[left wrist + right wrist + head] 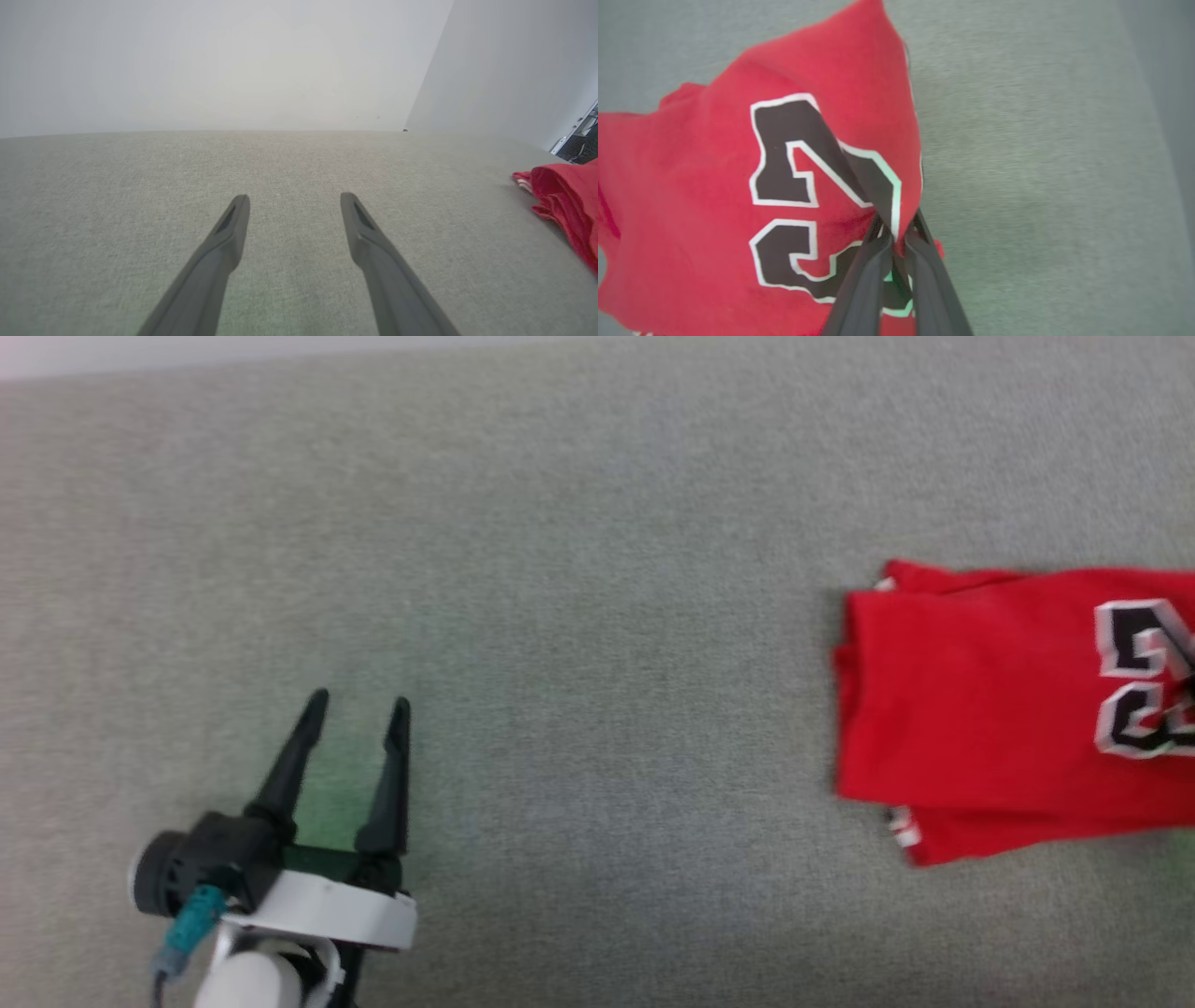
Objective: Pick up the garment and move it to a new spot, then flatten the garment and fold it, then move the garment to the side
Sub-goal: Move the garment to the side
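Note:
The garment (971,709) is a folded red jersey with black, white-edged numerals, lying at the right edge of the head view on grey fabric. In the right wrist view my right gripper (896,228) is shut on a pinched ridge of the garment (714,177), and the cloth rises in a peak from the fingers. My left gripper (359,714) stands open at the lower left, far from the jersey, with nothing between its fingers (233,224). A red edge of the garment (567,205) shows at the right of the left wrist view.
A grey woven surface (579,569) spreads across the whole work area, with wide free room between my left gripper and the jersey. A pale wall (233,65) rises behind its far edge, and dark equipment (581,140) stands at the far right.

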Tool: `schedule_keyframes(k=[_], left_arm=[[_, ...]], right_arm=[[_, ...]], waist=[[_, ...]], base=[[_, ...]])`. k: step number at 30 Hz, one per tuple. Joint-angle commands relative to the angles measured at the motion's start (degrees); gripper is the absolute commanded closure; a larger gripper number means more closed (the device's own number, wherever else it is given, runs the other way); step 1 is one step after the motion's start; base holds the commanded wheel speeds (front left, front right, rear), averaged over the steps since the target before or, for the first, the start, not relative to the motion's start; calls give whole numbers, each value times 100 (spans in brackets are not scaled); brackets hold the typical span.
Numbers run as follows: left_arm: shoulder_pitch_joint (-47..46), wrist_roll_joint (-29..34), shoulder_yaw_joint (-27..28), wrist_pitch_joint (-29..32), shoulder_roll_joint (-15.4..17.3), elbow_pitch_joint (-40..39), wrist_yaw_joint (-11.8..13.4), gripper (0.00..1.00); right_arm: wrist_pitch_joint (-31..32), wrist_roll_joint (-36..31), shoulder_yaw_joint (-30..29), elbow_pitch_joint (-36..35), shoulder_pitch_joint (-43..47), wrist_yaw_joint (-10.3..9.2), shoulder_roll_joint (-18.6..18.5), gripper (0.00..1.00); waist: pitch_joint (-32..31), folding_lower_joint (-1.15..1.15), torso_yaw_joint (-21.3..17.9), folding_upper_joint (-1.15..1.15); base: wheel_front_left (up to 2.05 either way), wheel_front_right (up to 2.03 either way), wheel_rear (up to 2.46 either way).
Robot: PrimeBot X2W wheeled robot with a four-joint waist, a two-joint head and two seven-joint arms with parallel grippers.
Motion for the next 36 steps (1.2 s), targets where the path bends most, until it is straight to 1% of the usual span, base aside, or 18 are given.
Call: schedule_keyframes(k=[1, 5, 13, 15, 20, 25, 31, 32, 33, 34, 35, 36], left_arm=[[-82, 34, 24, -4, 66, -36, -23, 0], [-214, 65, 34, -4, 162, -154, -29, 0], [-327, 144, 114, -4, 311, -469, -12, 0], [-310, 158, 128, -4, 335, -553, 4, 0], [-322, 171, 134, -4, 385, -722, 44, 0], [-290, 180, 137, -4, 425, -835, 73, 0], [-270, 188, 122, 38, 475, -927, 108, 0], [-284, 189, 113, 48, 481, -942, 105, 0], [-297, 184, 104, 54, 488, -952, 101, 0], [-305, 177, 99, 65, 493, -955, 102, 0], [-313, 172, 91, 72, 498, -949, 104, 0], [-321, 169, 83, 76, 501, -939, 110, 0]], right_arm=[[-79, -54, -113, -5, -117, -7, -42, 100], [-274, -493, -401, 247, -355, -7, -198, 100], [-830, -1443, -836, 989, -1153, -7, -444, 100], [-987, -1756, -959, 1142, -1374, -7, -448, 100], [-1139, -2434, -1121, 1585, -1698, -7, -486, 100], [-1407, -2713, -1171, 2123, -1781, -7, -361, 100], [-1728, -2779, -1278, 2577, -1920, -7, -255, 100], [-1798, -2759, -1282, 2622, -1943, -7, -245, 85], [-1847, -2754, -1281, 2681, -1961, -7, -237, 78], [-1883, -2747, -1274, 2740, -1973, -7, -225, 68], [-1922, -2731, -1266, 2787, -1998, -7, -211, 55], [-1966, -2731, -1256, 2824, -2018, -7, -214, 19]], waist=[[187, 0, -179, 0], [357, 0, -248, 0], [660, 0, -168, 0], [727, 0, -147, 0], [848, 0, -79, 0], [899, 0, -57, 0], [940, 0, -66, 0], [944, 0, -67, 0], [945, 0, -69, 0], [944, 0, -72, 0], [937, 0, -74, 0], [926, 0, -76, 0]], base=[[0, 0, 0], [0, 0, 0], [0, 0, 0], [0, 0, 0], [0, 0, 0], [0, 0, 0], [0, 0, 0], [0, 0, 0], [0, 0, 0], [0, 0, 0], [0, 0, 0], [0, 0, 0]])
